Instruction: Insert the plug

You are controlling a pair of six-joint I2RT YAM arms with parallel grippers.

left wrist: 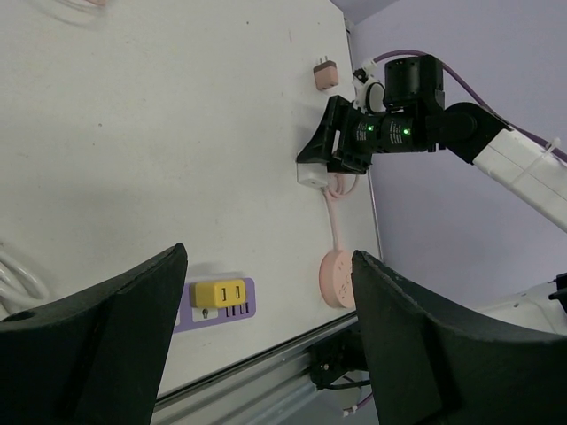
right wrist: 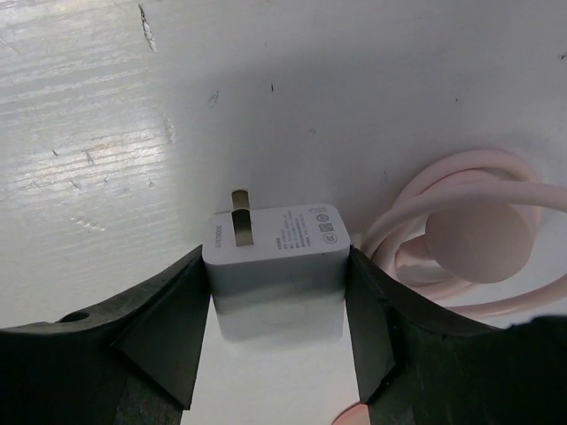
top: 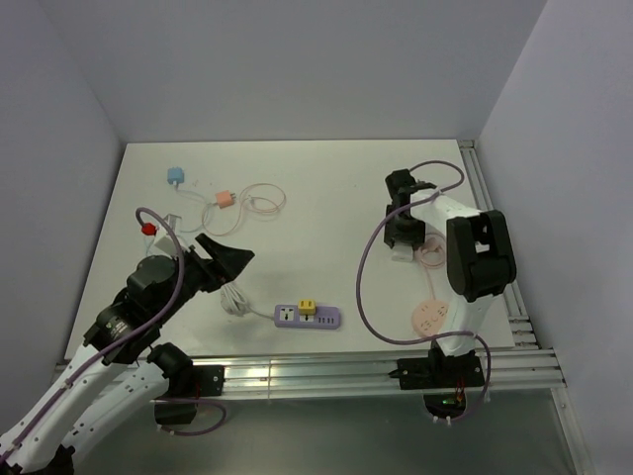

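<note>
**White plug pinched near the right edge; power strip at the near edge**

Hidden or unclear. From above, the right gripper [top: 401, 240] and its arm cover most of the white plug [top: 399, 254], and only a pale corner shows. In the right wrist view the plug's lower end shows plainly. Its grey print is too small to read, and we make out only one flat brass prong. We cannot tell whether the plug rests on the bench [top: 316, 198] or hangs clear of it.

View against view. Only the right wrist view settles the grip: both black fingers [right wrist: 168, 328] lie flat against the plug's flanks and pinch it. The left wrist view shows the left gripper [left wrist: 270, 257] spread wide with nothing between its fingers, hovering over the bench. That view alone shows a small salmon plug [left wrist: 325, 75] with two prongs, near the right edge beyond the right gripper.

Position. The white plug sits near the bench's right edge, about midway between the far and near edges. The power strip [top: 308, 317] lies well apart from it, by the near edge around the middle.

Materials and shapes. The plug is a smooth white block with rounded corners. A pink cable [right wrist: 461, 239] lies coiled just beside it, and a flat round pink disc [top: 429, 318] lies toward the near right corner. The strip is a flat lavender bar carrying a yellow adapter [top: 307, 307]. A white cable [top: 234, 297] is bundled just to its left. The bench is matt white and scuffed.
</note>
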